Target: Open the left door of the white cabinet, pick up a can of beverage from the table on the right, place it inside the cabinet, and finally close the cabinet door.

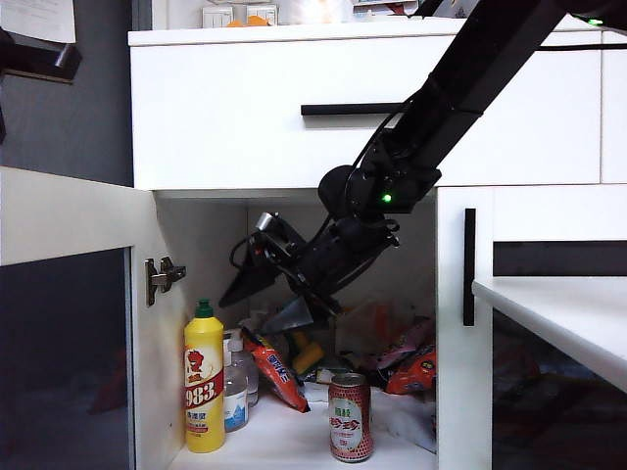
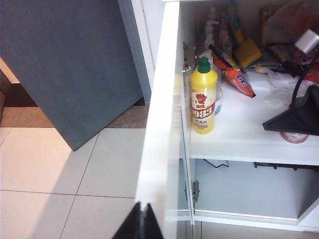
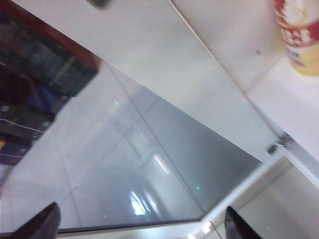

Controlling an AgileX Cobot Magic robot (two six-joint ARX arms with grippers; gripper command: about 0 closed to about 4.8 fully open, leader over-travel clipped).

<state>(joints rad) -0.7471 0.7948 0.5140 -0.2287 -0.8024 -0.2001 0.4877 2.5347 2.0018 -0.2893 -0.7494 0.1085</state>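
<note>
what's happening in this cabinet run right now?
The left door of the white cabinet stands open. The can of beverage sits upright on the shelf inside, near the yellow bottle. The right gripper is inside the cabinet above the can, jaws open and holding nothing. The left gripper is shut, at the open door's edge. The door is not yet closed.

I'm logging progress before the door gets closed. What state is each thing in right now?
left door: swung wide open.
right door: closed.
top drawer: shut.
can of beverage: upright on the cabinet shelf, free of both grippers.
yellow bottle: upright, green cap on.
left gripper: shut, at the open door's edge.
right gripper: open, empty, inside the white cabinet above the can.
</note>
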